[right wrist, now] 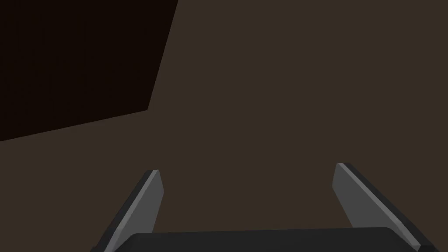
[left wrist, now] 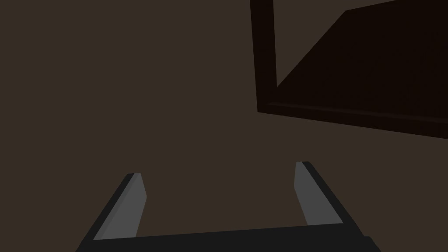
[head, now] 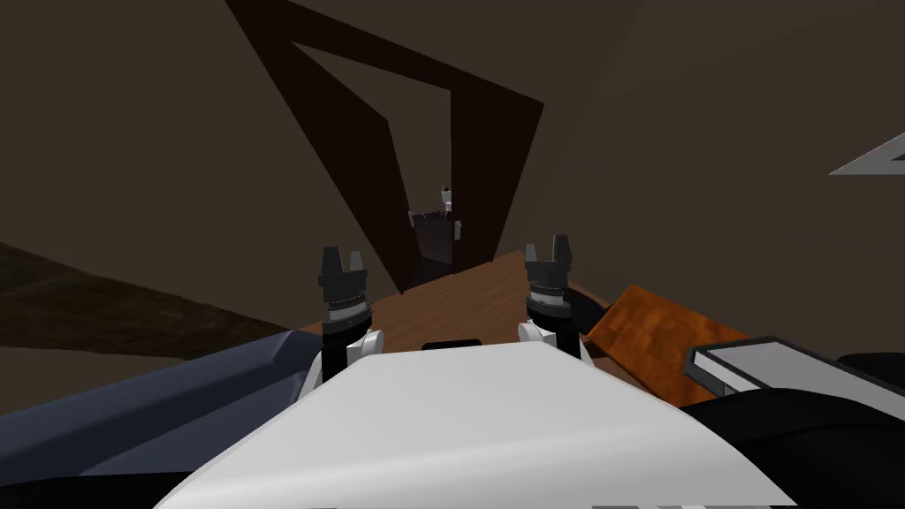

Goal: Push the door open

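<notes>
The tall, dark brown door (head: 353, 159) stands well ahead of both sets of jaws. Its leaf is angled within the dark brown frame (head: 495, 168) and looks partly ajar. Nothing touches it, so the push itself seems still to do. The left gripper (head: 343, 258) and right gripper (head: 548, 247) hover, jaws apart and empty.

Dim house room — dark door (head: 367, 150), wooden floor (head: 455, 305).
</notes>
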Available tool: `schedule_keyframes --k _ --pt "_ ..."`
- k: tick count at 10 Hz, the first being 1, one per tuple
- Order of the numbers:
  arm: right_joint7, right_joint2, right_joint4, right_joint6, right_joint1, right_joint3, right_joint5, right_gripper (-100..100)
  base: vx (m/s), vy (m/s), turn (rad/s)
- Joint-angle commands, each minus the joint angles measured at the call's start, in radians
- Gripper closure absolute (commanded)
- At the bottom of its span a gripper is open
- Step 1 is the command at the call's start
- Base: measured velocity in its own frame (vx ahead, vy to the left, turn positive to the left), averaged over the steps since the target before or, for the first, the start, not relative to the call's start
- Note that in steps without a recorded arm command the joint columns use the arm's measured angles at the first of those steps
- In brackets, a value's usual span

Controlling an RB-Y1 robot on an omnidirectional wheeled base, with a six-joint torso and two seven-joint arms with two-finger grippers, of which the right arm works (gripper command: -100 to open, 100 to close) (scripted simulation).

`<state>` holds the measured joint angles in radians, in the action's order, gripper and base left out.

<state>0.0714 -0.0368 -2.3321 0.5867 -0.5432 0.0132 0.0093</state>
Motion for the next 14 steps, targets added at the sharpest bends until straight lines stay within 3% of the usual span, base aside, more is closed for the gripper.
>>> schedule_keyframes --k 1,9,14 --pt "0.003 -0.004 0.015 -0.006 0.004 0.007 -0.003 -100 0.212 -0.033 0.006" --pt "0.024 -0.026 0.13 -0.049 0.031 0.063 -0.028 -100 0.194 -0.044 0.042" --pt "0.044 -0.038 0.239 -0.09 0.056 0.116 -0.051 -100 0.177 -0.057 0.054"
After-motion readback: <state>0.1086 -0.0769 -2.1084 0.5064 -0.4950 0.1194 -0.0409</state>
